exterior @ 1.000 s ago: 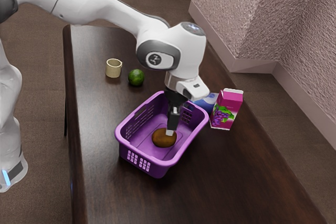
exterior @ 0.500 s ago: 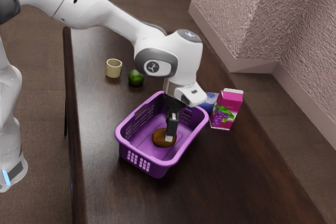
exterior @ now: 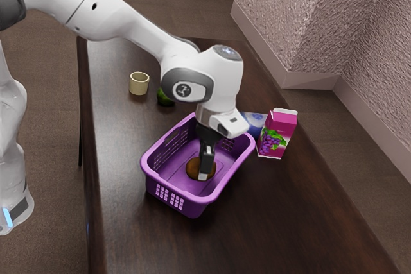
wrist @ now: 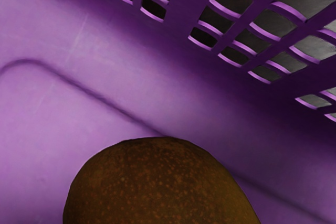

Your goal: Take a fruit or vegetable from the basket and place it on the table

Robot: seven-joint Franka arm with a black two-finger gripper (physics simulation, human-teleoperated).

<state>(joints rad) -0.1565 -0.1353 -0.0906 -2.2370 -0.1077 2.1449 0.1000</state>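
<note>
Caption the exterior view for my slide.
The tool reaches down into a purple basket, at a brown fruit or vegetable, a grape carton standing nearby.

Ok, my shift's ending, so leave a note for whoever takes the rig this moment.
Gripper: down inside the basket, at the brown fruit; I can't tell whether it has hold.
Fruit: in the basket, low near its floor.
Done: the reach into the basket.
Left: make sure of the grip, lift the fruit out, set it on the table.
</note>
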